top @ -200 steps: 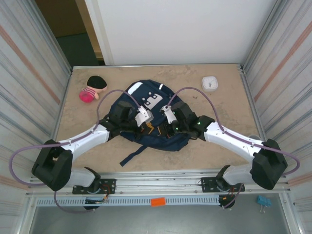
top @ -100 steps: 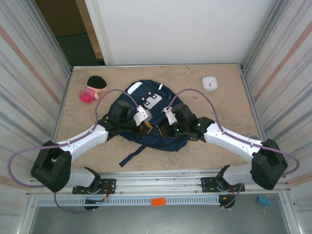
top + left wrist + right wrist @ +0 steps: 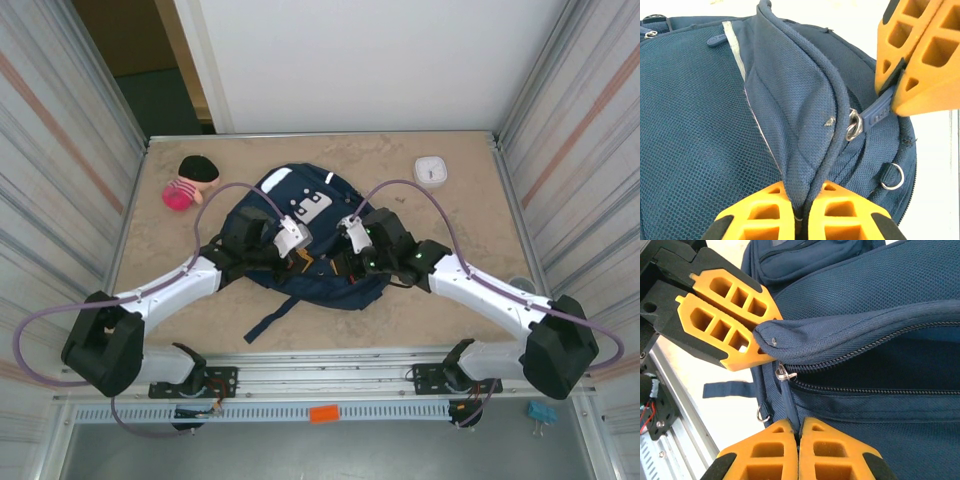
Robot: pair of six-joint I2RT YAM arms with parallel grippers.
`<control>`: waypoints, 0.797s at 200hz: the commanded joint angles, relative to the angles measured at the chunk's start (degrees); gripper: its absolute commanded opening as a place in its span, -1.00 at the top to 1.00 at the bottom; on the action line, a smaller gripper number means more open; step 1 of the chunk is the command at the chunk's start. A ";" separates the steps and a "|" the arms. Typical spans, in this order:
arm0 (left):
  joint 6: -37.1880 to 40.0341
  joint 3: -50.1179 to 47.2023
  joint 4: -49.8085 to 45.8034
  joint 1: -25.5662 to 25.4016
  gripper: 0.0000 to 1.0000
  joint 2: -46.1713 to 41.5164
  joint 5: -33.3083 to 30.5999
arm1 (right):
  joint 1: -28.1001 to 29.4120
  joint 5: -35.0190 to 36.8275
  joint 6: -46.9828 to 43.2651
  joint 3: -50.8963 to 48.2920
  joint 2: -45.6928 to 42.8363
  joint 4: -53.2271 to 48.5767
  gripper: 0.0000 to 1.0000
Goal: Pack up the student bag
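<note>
Zipper work is the step in hand, as I judge it: the student bag lies flat in the middle of the table, its top end toward the far wall and its near edge between the two arms, and the main compartment is at least partly unzipped. The left gripper is clamped on a raised fold of fabric at the bag's seam, the cloth pinched between its orange fingers. The right gripper is closed on the blue zipper pull, whose strap runs straight from the metal slider into the jaws. The two grips sit just beside each other, with the slider between them. What matters for the coming move is the line of the zipper track: in the right wrist view it leads from the slider toward the right edge of the picture and away from the left gripper, and its teeth look parted as far as I can tell. The pull strap lies across that line, not along it, so the right arm, being the one on the slider, probably has to swing the pull round and draw it along the track while the left arm holds the fabric taut against it
</note>
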 commanded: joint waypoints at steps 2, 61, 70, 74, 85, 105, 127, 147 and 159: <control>-1.17 0.68 -4.68 2.22 1.00 -2.06 -8.78 | -3.48 0.43 -1.97 -0.62 -3.01 -10.64 1.00; -3.30 0.47 0.21 1.80 1.00 -2.05 0.70 | -0.85 -10.19 3.88 0.32 3.94 -3.17 1.00; -3.30 0.63 0.17 1.60 1.00 -1.95 0.48 | -0.29 -10.71 5.14 0.65 5.16 -2.12 1.00; -3.35 0.68 0.13 1.60 1.00 -1.94 0.48 | 0.03 -10.36 5.57 0.84 5.62 -1.94 1.00; -3.37 0.81 -0.01 1.58 1.00 -1.96 0.55 | 1.09 -7.47 6.25 1.69 6.58 -2.54 0.84; -3.19 1.21 -0.27 1.63 1.00 -2.01 0.55 | 3.59 0.53 4.89 3.26 7.48 -5.42 0.61; -3.19 1.42 -0.29 1.64 1.00 -2.07 0.41 | 6.72 10.20 2.66 5.64 8.14 -8.60 0.26; -3.49 1.40 0.07 1.58 1.00 -2.07 0.40 | 9.01 15.86 0.89 7.29 8.52 -9.37 0.23; -3.72 1.39 0.27 1.50 1.00 -2.07 0.49 | 10.03 18.07 0.04 8.15 8.89 -9.67 0.23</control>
